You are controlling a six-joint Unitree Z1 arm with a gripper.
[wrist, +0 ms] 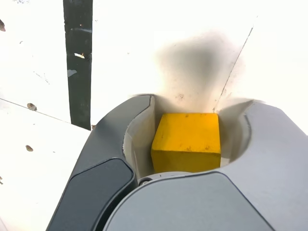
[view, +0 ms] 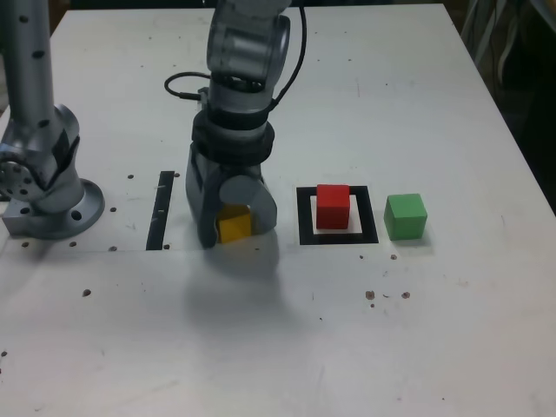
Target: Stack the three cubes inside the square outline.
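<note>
The yellow cube (view: 234, 226) (wrist: 187, 142) rests on the white table, left of the square outline in the exterior view. My gripper (view: 234, 230) (wrist: 187, 120) reaches straight down over it, and its jaws press against two opposite sides of the cube. The red cube (view: 333, 206) sits inside the square outline (view: 304, 217), a black frame with a pale centre. Just past the outline, on the exterior view's right, stands the green cube (view: 406, 215). All three cubes are at table level, none stacked.
A narrow black strip (view: 161, 211) (wrist: 78, 62) lies on the table just left of the gripper in the exterior view. The arm's metal base (view: 43, 174) stands at the far left. A black cable (view: 182, 87) loops behind the arm. Dark specks dot the table.
</note>
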